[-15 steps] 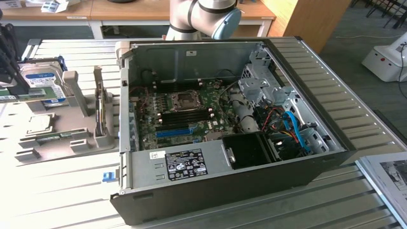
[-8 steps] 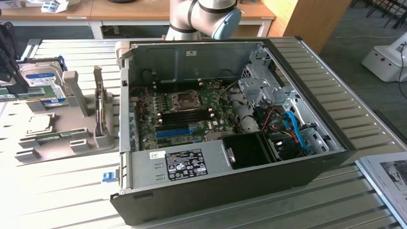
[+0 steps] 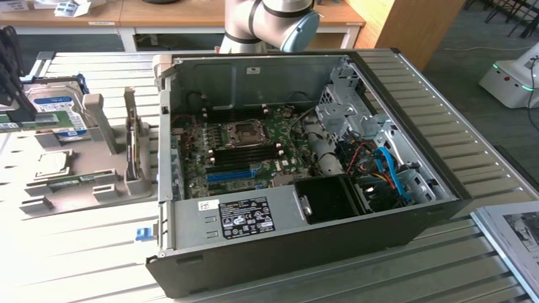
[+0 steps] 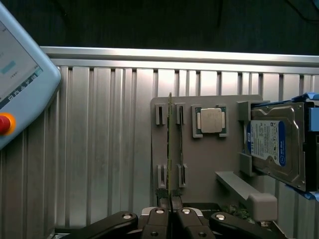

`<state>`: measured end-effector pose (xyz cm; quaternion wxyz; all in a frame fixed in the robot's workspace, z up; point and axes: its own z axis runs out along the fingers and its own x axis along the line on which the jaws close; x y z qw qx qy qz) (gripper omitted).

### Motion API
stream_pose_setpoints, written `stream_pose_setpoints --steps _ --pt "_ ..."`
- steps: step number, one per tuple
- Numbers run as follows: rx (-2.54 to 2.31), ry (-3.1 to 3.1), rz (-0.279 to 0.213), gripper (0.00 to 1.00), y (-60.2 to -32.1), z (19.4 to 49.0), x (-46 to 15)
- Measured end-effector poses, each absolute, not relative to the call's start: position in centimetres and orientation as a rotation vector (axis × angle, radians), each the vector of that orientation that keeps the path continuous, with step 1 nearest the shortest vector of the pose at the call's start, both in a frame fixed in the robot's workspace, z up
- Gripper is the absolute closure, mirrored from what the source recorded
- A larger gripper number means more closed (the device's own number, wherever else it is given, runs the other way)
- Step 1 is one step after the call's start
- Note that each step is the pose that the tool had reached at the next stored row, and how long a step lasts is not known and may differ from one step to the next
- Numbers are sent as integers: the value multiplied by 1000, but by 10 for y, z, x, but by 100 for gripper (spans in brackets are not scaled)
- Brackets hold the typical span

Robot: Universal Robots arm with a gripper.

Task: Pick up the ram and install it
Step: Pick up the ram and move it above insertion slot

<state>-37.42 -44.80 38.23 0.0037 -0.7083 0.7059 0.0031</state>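
Observation:
The ram [image 4: 169, 149] shows edge-on in the wrist view as a thin green stick, and my gripper [image 4: 170, 211] is shut on its near end. It hangs above the grey holder [image 4: 209, 164], over the upright slots. In the exterior view the ram [image 3: 34, 120] is a green strip at the far left edge, under the dark gripper [image 3: 10, 95], well away from the open computer case [image 3: 421, 183]. The motherboard [image 3: 244, 151] lies inside the case, with black memory slots and a blue slot [image 3: 231, 175].
On the holder are a silver hard drive [image 4: 274, 144], a square processor chip [image 4: 209, 121] and another thin stick [image 3: 130, 145] standing on edge. A teach pendant [image 4: 20, 74] with a red button lies on the ribbed metal table [image 4: 99, 149]. The arm's base [image 3: 261, 25] rises behind the case.

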Motion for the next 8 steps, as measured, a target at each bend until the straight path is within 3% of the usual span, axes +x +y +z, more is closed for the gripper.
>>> stream_pose_setpoints --steps 8 --pt "-2220 2212 10 88 -448 383 -373"
